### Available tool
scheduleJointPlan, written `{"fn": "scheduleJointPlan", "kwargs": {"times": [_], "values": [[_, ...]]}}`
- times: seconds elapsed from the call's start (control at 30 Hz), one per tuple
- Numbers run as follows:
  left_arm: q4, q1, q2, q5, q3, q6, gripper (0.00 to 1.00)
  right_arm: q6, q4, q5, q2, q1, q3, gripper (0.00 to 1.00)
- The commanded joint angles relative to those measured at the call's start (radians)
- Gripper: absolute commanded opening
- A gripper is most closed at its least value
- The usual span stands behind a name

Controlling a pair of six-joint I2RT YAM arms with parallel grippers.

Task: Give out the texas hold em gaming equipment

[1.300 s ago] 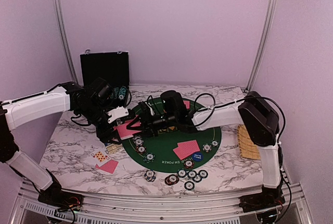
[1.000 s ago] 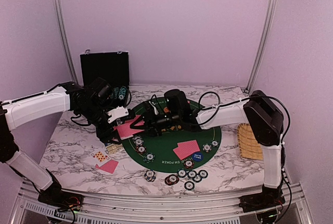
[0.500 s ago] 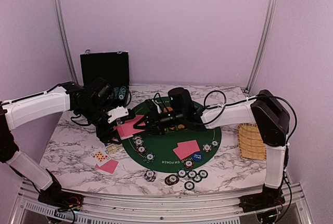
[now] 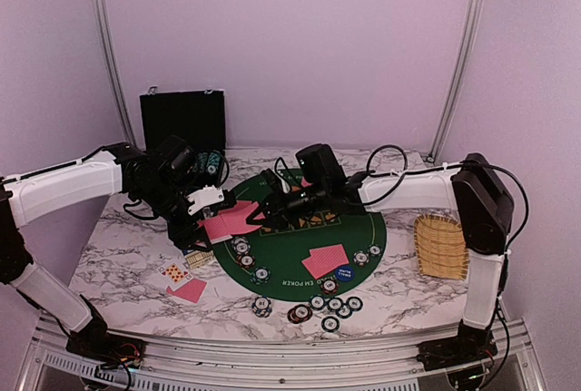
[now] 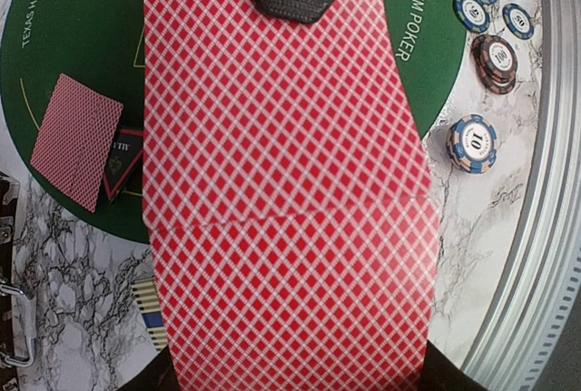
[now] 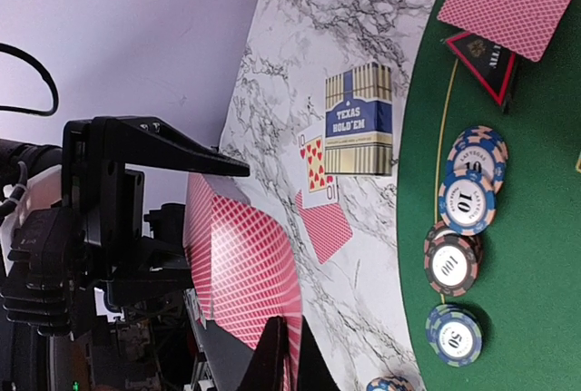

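While the left end effector (image 4: 201,208) is clamped on a red-backed deck (image 4: 225,222) held above the left rim of the green felt mat (image 4: 368,228), the right end effector (image 4: 264,212) reaches across it. Its fingers are pressed together on the far edge of the top card (image 5: 281,92), which sits offset from the rest of the pack.

Just below the deck, chip stacks (image 4: 243,248) line the mat's left edge. Close by on the marble surface (image 4: 118,255) lie the Texas Hold'em card box (image 4: 197,259), a face-up ten of hearts (image 4: 174,272) and a lone face-down card (image 4: 191,290).

Two face-down cards (image 4: 325,260) and a blue button marker (image 4: 344,273) sit toward the mat's near edge. A row of chips (image 4: 331,305) lies just beyond it, before the front rail (image 4: 272,355). A triangular red-black marker (image 6: 481,63) touches another red-backed card (image 6: 517,1) on the felt.

Bare marble shows left of the box, and between the mat and the wicker basket (image 4: 442,246) at the right edge. The black chip case (image 4: 182,121) stands at the back left.
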Motion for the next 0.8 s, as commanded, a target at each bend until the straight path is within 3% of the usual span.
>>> {"fn": "scheduleJointPlan", "kwargs": {"times": [0.0, 0.13, 0.37, 0.47, 0.77], "values": [[-0.016, 0.001, -0.027, 0.005, -0.002, 0.008, 0.0, -0.159, -0.215, 0.068, -0.053, -0.029, 0.094, 0.03], [-0.018, 0.003, -0.032, 0.008, -0.006, 0.007, 0.0, -0.321, -0.371, 0.206, -0.06, -0.057, 0.179, 0.0], [-0.02, 0.011, -0.039, 0.015, -0.007, -0.001, 0.0, -0.648, -0.516, 0.633, -0.014, -0.05, 0.311, 0.0], [-0.023, 0.014, -0.044, 0.018, -0.01, -0.001, 0.0, -0.828, -0.474, 0.859, 0.001, -0.024, 0.303, 0.0], [-0.031, 0.018, -0.049, 0.02, -0.013, -0.001, 0.0, -1.394, -0.199, 1.225, 0.096, 0.105, 0.249, 0.0]]}}
